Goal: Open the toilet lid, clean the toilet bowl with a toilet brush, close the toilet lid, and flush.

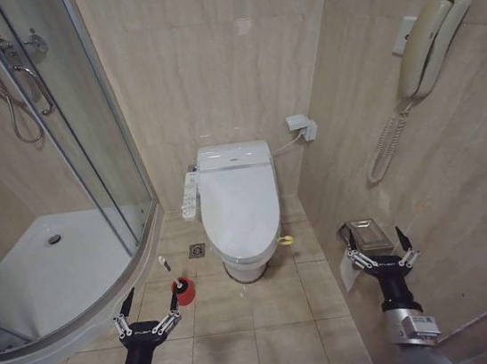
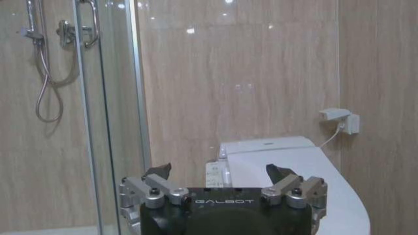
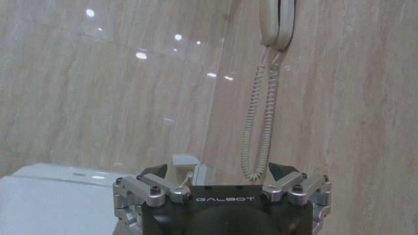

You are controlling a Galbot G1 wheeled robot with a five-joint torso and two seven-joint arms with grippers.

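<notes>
Shower enclosure fills my left. Toilet bowl sits centre against the back wall, toilet lid down on it, control panel on its left side. Wall phone hangs on the right wall w/ coiled cord. Left gripper hovers high over the floor tiles, jaws wide, nothing held. Right gripper hangs near the right wall, jaws wide too. Toilet brush stands in its red holder on the floor, btwn shower tray and bowl, just ahead of the left gripper.
</notes>
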